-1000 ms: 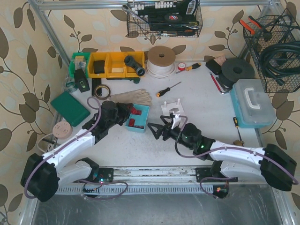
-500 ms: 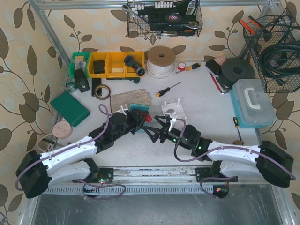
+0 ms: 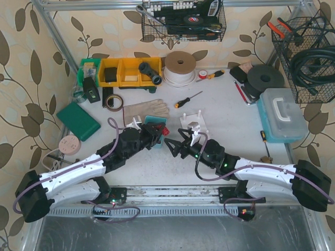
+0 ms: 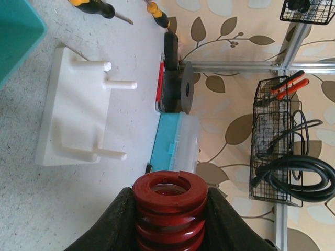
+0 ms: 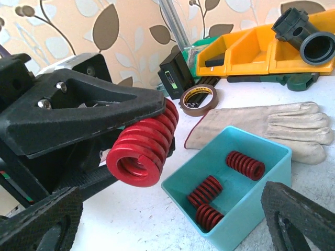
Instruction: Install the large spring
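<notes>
Left hand (image 3: 158, 132) clamps the large spring (image 5: 141, 144) over mid-desk, toward the front edge; right hand (image 3: 177, 145) gapes wide beside it. Carrying step, apparently; next, handing it over to the right hand.

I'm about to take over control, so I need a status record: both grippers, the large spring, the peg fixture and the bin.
left gripper: shut on the large red spring
large red spring: held clear of the table, open end facing the right gripper
right gripper: open, empty, fingers spread towards the spring
peg fixture: white, on the table, all four pegs bare
teal bin: three red springs inside
task state: spring not yet on a peg
</notes>
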